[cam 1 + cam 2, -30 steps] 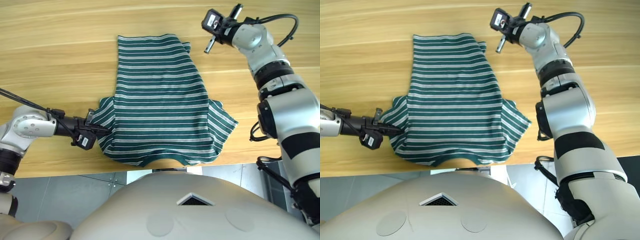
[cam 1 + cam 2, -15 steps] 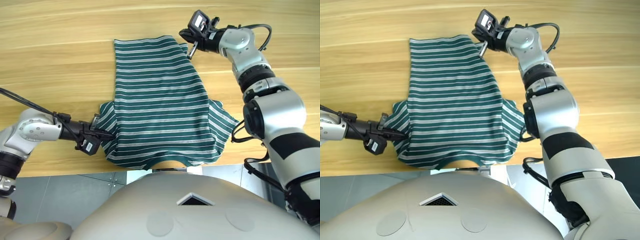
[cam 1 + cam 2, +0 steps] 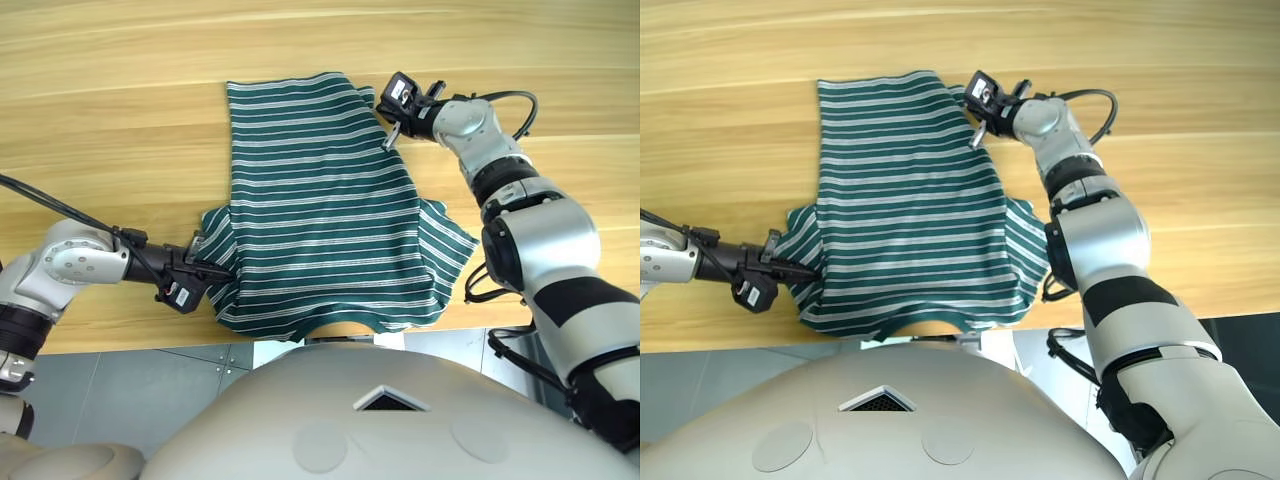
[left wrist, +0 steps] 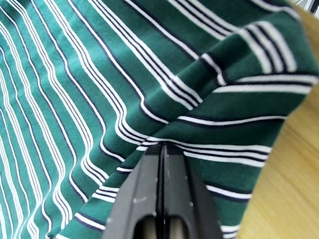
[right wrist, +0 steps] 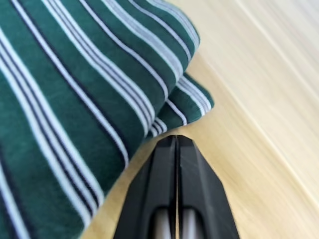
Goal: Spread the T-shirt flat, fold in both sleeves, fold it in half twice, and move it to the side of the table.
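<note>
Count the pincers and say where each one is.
2. The left pincer is shut on the T-shirt at the sleeve on the robot's left; the right pincer is shut beside its far right corner.

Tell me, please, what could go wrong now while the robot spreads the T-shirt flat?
1. The right gripper is shut beside the doubled hem corner of the T-shirt, not holding it; pushing forward might bunch the cloth.
2. The left gripper pinches the left sleeve, where the cloth ridges; a hard pull could drag the whole shirt.
3. The collar end lies near the front edge of the table and may slip off.
</note>
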Controlling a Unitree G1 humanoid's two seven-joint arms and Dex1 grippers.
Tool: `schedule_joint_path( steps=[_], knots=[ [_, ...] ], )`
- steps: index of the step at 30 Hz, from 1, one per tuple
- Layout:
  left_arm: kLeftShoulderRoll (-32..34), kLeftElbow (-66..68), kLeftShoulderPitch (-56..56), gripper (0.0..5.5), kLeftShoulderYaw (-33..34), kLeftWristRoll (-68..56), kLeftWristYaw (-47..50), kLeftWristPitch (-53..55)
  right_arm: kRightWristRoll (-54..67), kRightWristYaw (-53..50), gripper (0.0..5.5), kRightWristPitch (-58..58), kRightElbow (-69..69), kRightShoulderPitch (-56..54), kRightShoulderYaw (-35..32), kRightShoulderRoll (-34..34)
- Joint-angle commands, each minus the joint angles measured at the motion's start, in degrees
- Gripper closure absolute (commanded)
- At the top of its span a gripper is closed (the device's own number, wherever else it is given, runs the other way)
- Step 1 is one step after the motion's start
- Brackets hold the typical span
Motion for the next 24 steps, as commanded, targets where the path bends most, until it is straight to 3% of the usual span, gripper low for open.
schedule_joint_path(
  steps=[1, 10, 20, 24],
  knots=[
    [-2.13, 1.82, 2.85, 5.5, -4.53, 6.09, -1.54, 2.37, -0.66, 0.1, 5.48, 1.02, 0.63, 1.57, 0.07, 0.32],
    [-2.57, 2.65, 2.55, 5.5, -4.7, 6.45, -1.27, 1.89, 5.57, 7.77, 5.48, -4.44, -2.04, -0.89, -5.23, 1.2],
    [-3.17, 3.0, 1.93, 5.5, -5.35, 6.67, -0.97, 1.65, 0.48, 16.62, 5.48, -12.89, -3.21, 5.13, 2.48, 3.24],
    [-3.03, 2.86, 2.03, 5.5, -5.57, 6.7, -0.55, 1.57, -1.58, 15.38, 5.48, -12.85, -2.43, 6.9, 4.97, 2.46]
  ],
)
